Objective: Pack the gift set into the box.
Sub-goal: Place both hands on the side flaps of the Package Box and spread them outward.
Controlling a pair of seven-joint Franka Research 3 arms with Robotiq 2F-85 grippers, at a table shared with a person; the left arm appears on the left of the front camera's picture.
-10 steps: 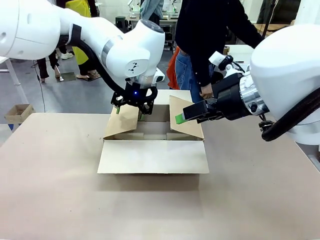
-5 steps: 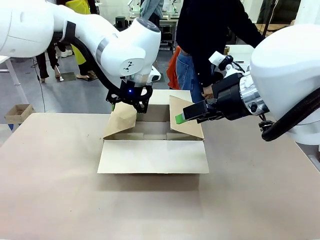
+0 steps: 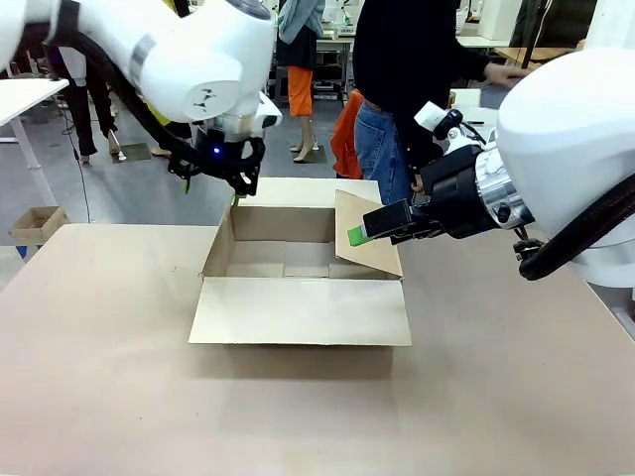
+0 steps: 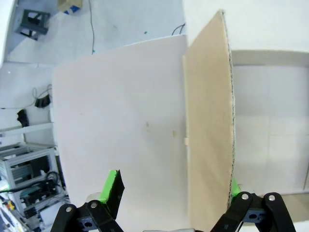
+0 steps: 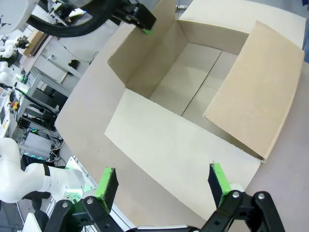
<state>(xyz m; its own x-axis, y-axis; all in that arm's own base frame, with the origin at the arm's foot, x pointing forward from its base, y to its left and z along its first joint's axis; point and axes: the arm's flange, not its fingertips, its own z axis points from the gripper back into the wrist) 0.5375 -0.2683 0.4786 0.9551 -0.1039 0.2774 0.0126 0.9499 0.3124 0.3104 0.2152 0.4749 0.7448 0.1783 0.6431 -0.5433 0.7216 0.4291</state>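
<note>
On the left, the left gripper point(image 3: 212, 186) hangs over the far left corner of the box point(image 3: 298, 315), its fingers spread apart; its wrist camera shows the upright left flap point(image 4: 207, 121) rising between the two green pads, close by one of them. The box sits open in the middle of the table point(image 3: 119, 397), with its near flap folded flat toward us and bare cardboard at the bottom. To the right, the right gripper point(image 3: 359, 234) is also spread wide, both green pads clear of the right flap point(image 3: 362, 260), which leans inward. The tabletop is plain tan. Beyond it stands a person point(image 3: 397, 89) in a dark top and jeans, and a small carton point(image 3: 37, 223) sits on the grey floor at far left.
</note>
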